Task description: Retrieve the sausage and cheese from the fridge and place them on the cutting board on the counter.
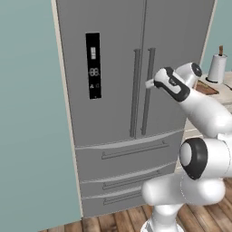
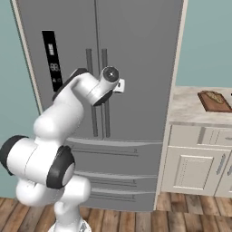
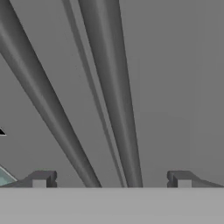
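Observation:
The grey fridge [image 1: 113, 90] stands with both doors shut. The sausage and the cheese are out of view. My gripper [image 1: 148, 84] hovers open right in front of the two vertical bar handles [image 1: 147, 90], level with their upper part, and holds nothing. From the other side the gripper [image 2: 120, 86] sits just right of the handles [image 2: 105, 90]. In the hand view the gripper [image 3: 111, 181] looks straight at both bars, and the right-hand bar [image 3: 118, 96] runs between its spread fingertips [image 3: 41, 179]. The brown cutting board [image 2: 214, 100] lies on the counter [image 2: 188, 108] to the fridge's right.
A paper towel roll [image 1: 216, 68] stands at the back of the counter. Cream cabinet fronts [image 2: 195, 167] sit below the worktop. A black display panel [image 1: 93, 65] is on the left fridge door, drawers [image 1: 127, 154] lie below, and a teal wall [image 1: 27, 113] stands to the left.

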Robot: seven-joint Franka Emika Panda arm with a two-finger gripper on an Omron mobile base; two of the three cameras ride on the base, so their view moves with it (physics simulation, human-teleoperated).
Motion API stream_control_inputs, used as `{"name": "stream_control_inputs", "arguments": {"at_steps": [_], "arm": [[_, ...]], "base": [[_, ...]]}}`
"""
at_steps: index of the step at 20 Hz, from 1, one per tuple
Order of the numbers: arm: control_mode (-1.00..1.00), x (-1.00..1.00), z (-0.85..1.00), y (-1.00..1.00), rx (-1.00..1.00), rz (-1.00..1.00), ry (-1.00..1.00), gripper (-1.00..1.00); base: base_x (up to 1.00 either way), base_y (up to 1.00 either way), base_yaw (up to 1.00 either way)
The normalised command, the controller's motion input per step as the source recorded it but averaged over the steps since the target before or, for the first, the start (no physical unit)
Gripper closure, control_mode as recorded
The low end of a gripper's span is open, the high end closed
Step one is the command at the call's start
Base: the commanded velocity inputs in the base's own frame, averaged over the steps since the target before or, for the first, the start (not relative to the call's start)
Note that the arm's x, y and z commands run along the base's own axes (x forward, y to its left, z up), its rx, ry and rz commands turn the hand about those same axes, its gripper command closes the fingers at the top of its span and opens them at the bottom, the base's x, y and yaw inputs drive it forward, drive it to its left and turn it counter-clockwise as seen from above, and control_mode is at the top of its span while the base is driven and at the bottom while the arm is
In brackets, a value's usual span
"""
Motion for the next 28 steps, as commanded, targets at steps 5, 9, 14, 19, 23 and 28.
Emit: {"name": "stream_control_inputs", "arguments": {"at_steps": [5,9,14,19,23,28], "arm": [[-1.00,0.40,0.00,0.16,0.00,0.00,0.00,-1.00],[-1.00,0.23,0.00,0.21,0.00,0.00,0.00,-1.00],[-1.00,0.38,0.00,0.11,0.00,0.00,0.00,-1.00],[-1.00,0.43,0.00,0.00,0.00,0.00,0.00,-1.00],[-1.00,0.32,0.00,-0.15,0.00,0.00,0.00,-1.00],[-1.00,0.10,0.00,-0.19,0.00,0.00,-0.01,-1.00]], "base": [[0.00,0.00,0.00],[0.00,0.00,0.00],[0.00,0.00,0.00],[0.00,0.00,0.00],[0.00,0.00,0.00],[0.00,0.00,0.00]]}}
